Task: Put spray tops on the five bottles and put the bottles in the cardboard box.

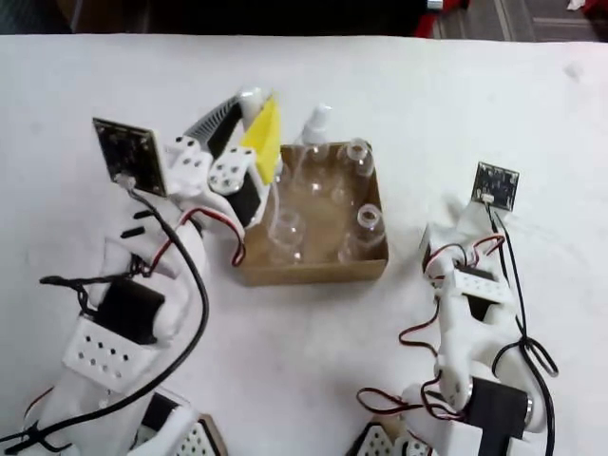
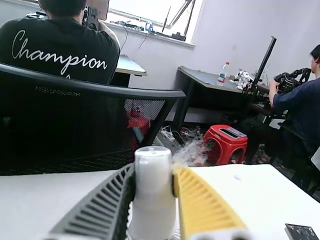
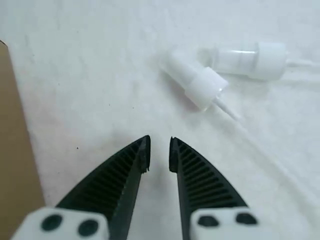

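The cardboard box [image 1: 313, 271] sits mid-table with several clear bottles in it, such as one at the front left [image 1: 285, 228] and one at the front right [image 1: 369, 223]. A back bottle carries a white spray top [image 1: 316, 123]. My left gripper [image 1: 249, 109] hovers by the box's back left corner, shut on a white spray top [image 2: 152, 195] between its black and yellow fingers; what hangs beneath is hidden. My right gripper [image 3: 159, 145] is low over the cloth, fingers nearly together with nothing between. Two loose spray tops [image 3: 200, 85] [image 3: 255, 59] lie just ahead of it.
A white cloth [image 1: 427, 95] covers the table. The right arm [image 1: 470, 285] stands folded to the right of the box, whose brown wall [image 3: 10, 150] is close beside its gripper. Red and black cables hang along both arms. Chairs and desks stand beyond the table's far edge.
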You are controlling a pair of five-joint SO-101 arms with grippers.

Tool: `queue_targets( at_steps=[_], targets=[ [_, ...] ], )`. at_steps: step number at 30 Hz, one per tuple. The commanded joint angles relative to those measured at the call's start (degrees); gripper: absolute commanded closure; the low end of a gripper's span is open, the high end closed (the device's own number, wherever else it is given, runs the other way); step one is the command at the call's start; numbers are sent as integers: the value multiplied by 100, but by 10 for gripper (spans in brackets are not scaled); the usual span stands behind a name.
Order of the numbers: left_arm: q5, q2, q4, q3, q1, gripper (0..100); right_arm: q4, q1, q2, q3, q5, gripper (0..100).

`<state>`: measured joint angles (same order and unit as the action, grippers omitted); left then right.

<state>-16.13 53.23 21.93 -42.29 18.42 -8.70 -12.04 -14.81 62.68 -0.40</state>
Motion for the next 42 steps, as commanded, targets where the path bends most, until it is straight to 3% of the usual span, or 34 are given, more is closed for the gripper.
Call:
queue_targets(
  at_steps=[1, 8, 12, 22, 30, 42],
  targets=[
    [70, 127, -211, -44, 22, 973, 110, -4, -180, -53, 35, 946],
    [105, 119, -1987, -782, 31, 977, 110, -4, -180, -53, 35, 946],
    [114, 110, -2514, -1169, 40, 977, 110, -4, -180, -53, 35, 946],
    [123, 84, -2585, -1248, 31, 977, 110, -4, -180, -44, 35, 946],
    [97, -954, -3095, -1055, -4, 977, 110, -4, -180, -35, 35, 946],
    [114, -989, -3112, -1196, 48, 977, 110, -4, -189, -53, 35, 946]
  ],
)
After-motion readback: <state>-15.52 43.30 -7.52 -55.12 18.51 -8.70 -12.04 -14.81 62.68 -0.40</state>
